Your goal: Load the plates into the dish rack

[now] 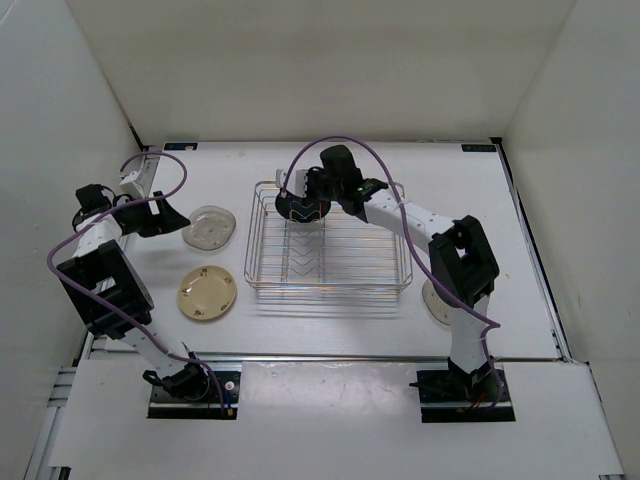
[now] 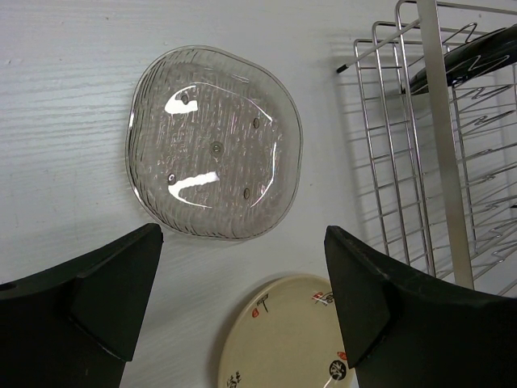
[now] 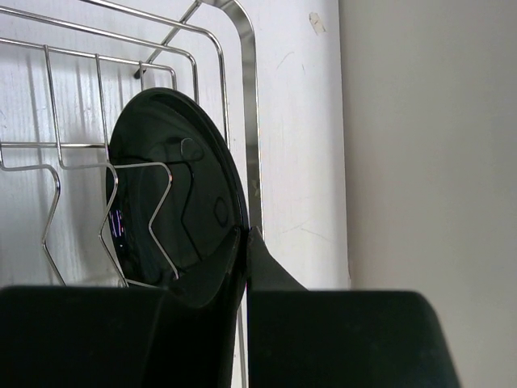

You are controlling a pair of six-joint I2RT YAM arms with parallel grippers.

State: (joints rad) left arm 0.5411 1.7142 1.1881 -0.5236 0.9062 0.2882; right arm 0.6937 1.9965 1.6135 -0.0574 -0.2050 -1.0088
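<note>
Black plate (image 3: pixel 174 202): stands on edge, close to upright, among the zigzag prongs (image 3: pixel 52 210) at the far-left corner of the rack, with its rim pinched from above.
Dish rack (image 1: pixel 330 285): mid-table; the black plate is the only plate seen in it.
Right gripper (image 3: pixel 245 242): closed narrow on the black plate's rim, reaching over the rack's far end.
Translucent plate (image 2: pixel 214 141): flat on the table (image 1: pixel 520 200), just left of the rack.
Cream plate (image 2: pixel 283 343): flat, nearer the arm bases than the translucent one.
Fourth plate (image 1: pixel 434 300): right of the rack, mostly hidden behind the right arm.
Left gripper (image 2: pixel 244 242): jaws wide, holding nothing, poised at the translucent plate's left edge.
Step in hand: probably seating the first plate between prongs.
Next move: likely calls for the plate to bear on the wires before release, then a straight lift clear so it does not tip.
</note>
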